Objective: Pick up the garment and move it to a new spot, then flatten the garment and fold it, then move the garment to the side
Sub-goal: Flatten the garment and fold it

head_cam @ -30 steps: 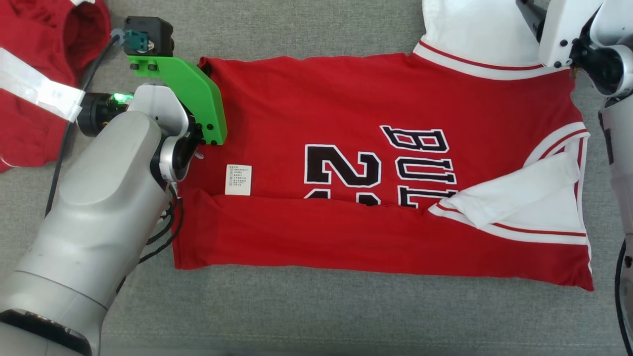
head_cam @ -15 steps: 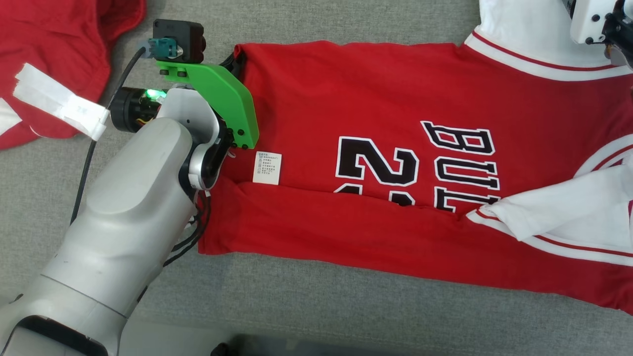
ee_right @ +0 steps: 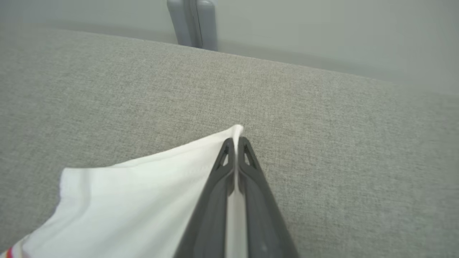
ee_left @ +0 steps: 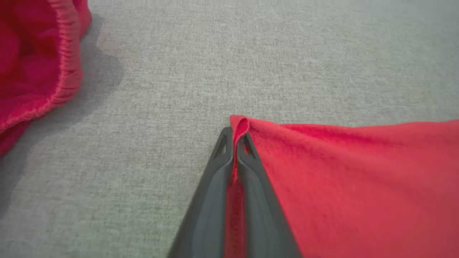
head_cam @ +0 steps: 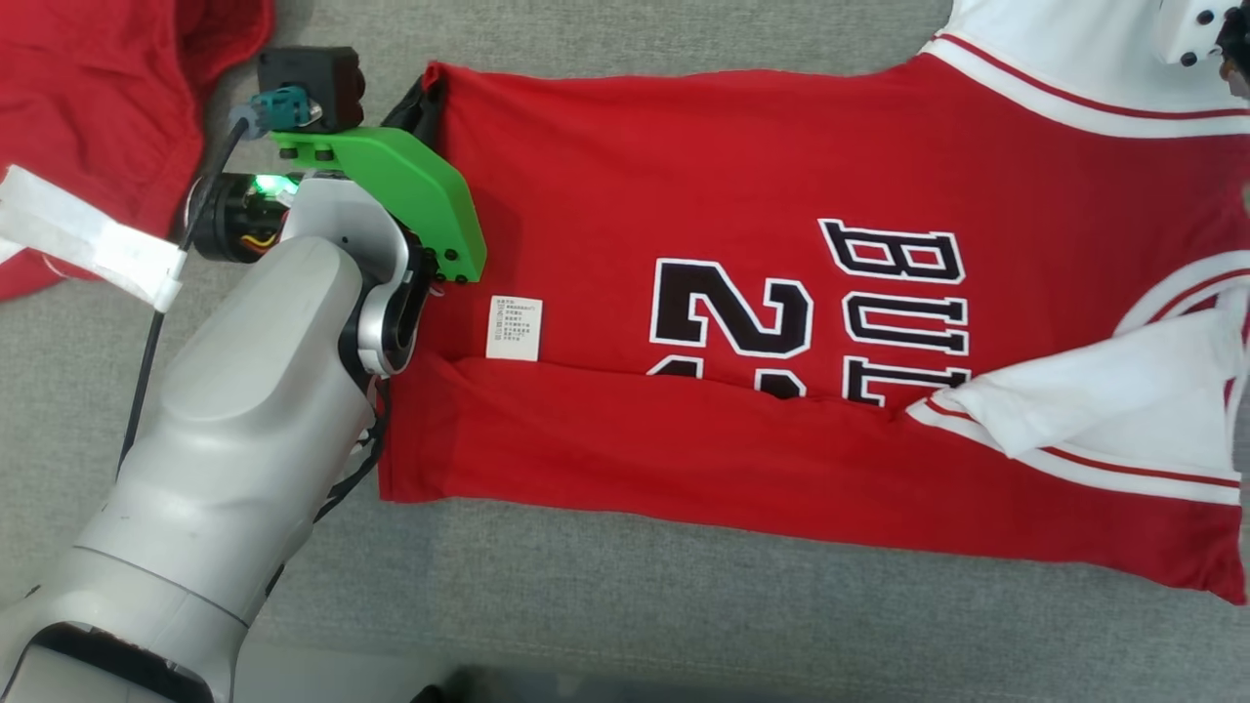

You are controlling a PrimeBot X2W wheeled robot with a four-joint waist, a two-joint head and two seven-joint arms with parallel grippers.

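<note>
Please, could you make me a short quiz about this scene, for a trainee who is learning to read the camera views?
1. True or false: the left claw is shut on a red corner of the jersey.
2. The right claw pinches: A) white fabric of the jersey, B) a paper label, C) nothing.
3. Fill in: the printed letters are ____ with white outlines.
Key: 1 true; 2 A; 3 black.

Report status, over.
Left claw shut on jersey red corner; right claw shut on white edge. Jersey spread out, near edge folded over. Second red garment left, apart.
</note>
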